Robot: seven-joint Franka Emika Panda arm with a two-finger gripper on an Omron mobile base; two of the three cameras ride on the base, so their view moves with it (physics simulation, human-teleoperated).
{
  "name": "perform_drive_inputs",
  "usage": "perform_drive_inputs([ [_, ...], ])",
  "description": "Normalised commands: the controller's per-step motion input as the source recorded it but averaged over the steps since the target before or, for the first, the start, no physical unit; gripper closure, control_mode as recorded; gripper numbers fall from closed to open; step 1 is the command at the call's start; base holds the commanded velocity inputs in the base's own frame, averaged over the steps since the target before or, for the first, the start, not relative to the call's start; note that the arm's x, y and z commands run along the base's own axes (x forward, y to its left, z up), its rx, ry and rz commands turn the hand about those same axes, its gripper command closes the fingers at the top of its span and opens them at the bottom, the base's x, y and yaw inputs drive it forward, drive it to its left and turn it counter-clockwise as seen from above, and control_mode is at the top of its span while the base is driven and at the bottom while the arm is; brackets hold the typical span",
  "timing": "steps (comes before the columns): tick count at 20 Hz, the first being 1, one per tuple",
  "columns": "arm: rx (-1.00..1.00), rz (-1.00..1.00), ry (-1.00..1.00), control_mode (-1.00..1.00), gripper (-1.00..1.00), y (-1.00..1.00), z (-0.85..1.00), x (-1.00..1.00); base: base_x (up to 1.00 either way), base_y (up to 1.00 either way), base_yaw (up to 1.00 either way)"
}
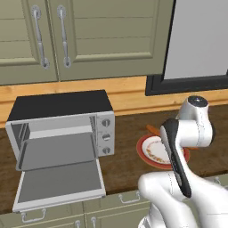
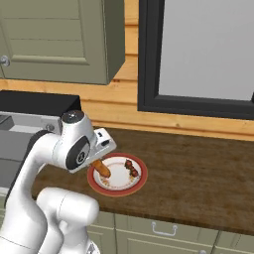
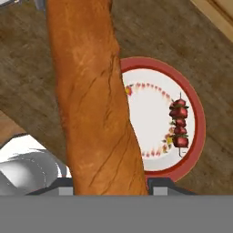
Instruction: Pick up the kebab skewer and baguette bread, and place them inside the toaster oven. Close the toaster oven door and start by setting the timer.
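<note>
Baguette bread [image 3: 93,100] sits clamped in the end effector [image 3: 109,184], above the plate [image 3: 198,113].

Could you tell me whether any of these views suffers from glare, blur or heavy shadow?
Left base view: even, flat lighting, toaster oven sharp. Right base view: soft shadow under the wall cabinet, no glare on the plate. Hand view: baguette bread looms large from closeness, kebab skewer crisp.

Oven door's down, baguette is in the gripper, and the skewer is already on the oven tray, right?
Not quite. The kebab skewer is on the plate, as the hand view shows. The toaster oven door is down and the gripper holds the baguette.
</note>
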Motion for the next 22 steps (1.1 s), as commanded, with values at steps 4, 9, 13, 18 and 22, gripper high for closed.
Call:
perform_drive_inputs([
  [4,0.0,0.17,-0.1,-1.0,1.0,0.24,0.86,-0.39,0.0,0.0,0.0],
  [9,0.0,0.09,-0.06,-1.0,1.0,0.25,0.89,-0.38,0.0,0.0,0.0],
  [13,-0.04,0.04,-0.08,-1.0,1.0,0.39,0.69,-0.56,0.0,0.0,0.0],
  [18,-0.07,0.0,-0.13,-1.0,1.0,0.62,0.53,-0.4,0.0,0.0,0.0],
  [22,-0.07,0.01,-0.13,-1.0,1.0,0.64,0.48,-0.26,0.0,0.0,0.0],
])
